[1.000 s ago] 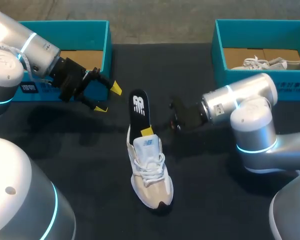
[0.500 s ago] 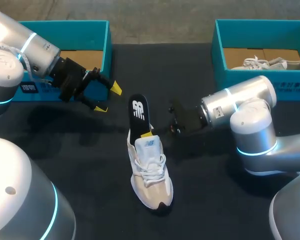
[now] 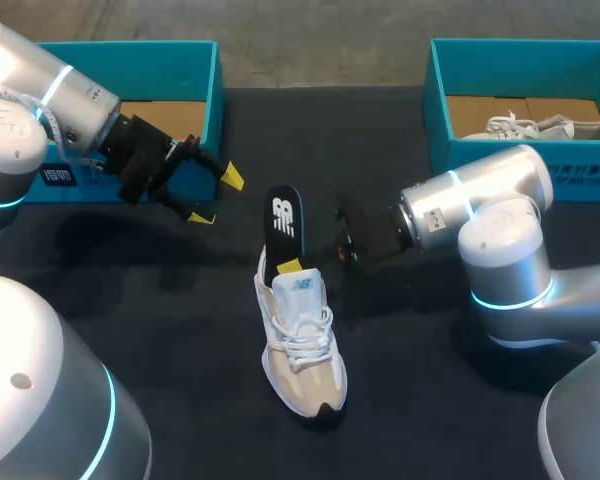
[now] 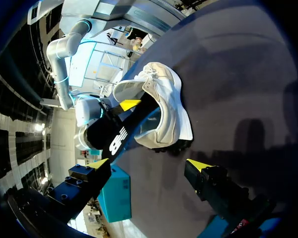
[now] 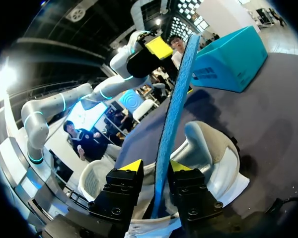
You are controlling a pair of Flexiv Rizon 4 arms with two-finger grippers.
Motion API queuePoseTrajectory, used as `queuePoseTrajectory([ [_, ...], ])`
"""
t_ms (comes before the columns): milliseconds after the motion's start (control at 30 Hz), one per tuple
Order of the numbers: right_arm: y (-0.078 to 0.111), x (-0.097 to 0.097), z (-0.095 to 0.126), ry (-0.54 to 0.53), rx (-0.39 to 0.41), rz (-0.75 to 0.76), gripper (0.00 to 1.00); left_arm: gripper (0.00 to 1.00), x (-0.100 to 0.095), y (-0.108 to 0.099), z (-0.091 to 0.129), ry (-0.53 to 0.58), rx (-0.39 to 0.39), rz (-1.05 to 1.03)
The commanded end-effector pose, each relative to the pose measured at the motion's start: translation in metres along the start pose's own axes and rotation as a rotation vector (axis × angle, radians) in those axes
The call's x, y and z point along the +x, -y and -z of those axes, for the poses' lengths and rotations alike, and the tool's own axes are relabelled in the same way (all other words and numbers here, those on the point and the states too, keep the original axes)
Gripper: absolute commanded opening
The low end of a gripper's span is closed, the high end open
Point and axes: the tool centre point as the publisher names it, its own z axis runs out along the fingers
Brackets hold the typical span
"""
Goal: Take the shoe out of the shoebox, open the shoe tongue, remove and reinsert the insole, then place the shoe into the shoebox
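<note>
A white and beige shoe (image 3: 302, 345) lies on the black table, toe toward me. A black insole (image 3: 283, 222) stands slanted out of its heel opening. My right gripper (image 3: 292, 266) is at the shoe's collar. In the right wrist view the insole (image 5: 176, 99) runs edge-on between the fingers of that gripper (image 5: 156, 165), above the shoe (image 5: 208, 148). One finger touches it and the other stands a little off, so the gripper is open. My left gripper (image 3: 218, 197) hangs open and empty by the left box, and ahead of this gripper (image 4: 149, 163) lie the shoe (image 4: 166, 104) and insole (image 4: 119, 139).
A teal shoebox (image 3: 180, 60) stands at the back left, with brown cardboard inside. A second teal box (image 3: 520, 60) at the back right holds another pale shoe (image 3: 540, 125). The black table top (image 3: 180, 300) spreads around the shoe.
The right gripper's fingers have parted from the insole, and the insole has shifted slightly down and to the right in the shoe. The left arm has kept still.
</note>
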Motion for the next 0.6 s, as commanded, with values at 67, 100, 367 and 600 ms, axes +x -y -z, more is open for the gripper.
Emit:
queuePoseTrajectory([
  [67,-0.010,0.002,0.000,0.010,0.015,0.010,0.30,1.00,0.000,0.000,0.000,-0.002,0.000,0.000],
  [100,-0.012,0.002,0.001,0.011,0.015,0.014,0.29,1.00,0.000,0.000,0.000,-0.002,0.000,0.000],
  [367,-0.025,0.004,0.004,0.020,0.020,0.040,0.28,1.00,0.000,0.000,0.000,-0.002,0.000,0.000],
  [600,-0.033,0.005,0.008,0.031,0.025,0.056,0.23,1.00,0.000,0.000,0.000,-0.002,0.000,0.000],
])
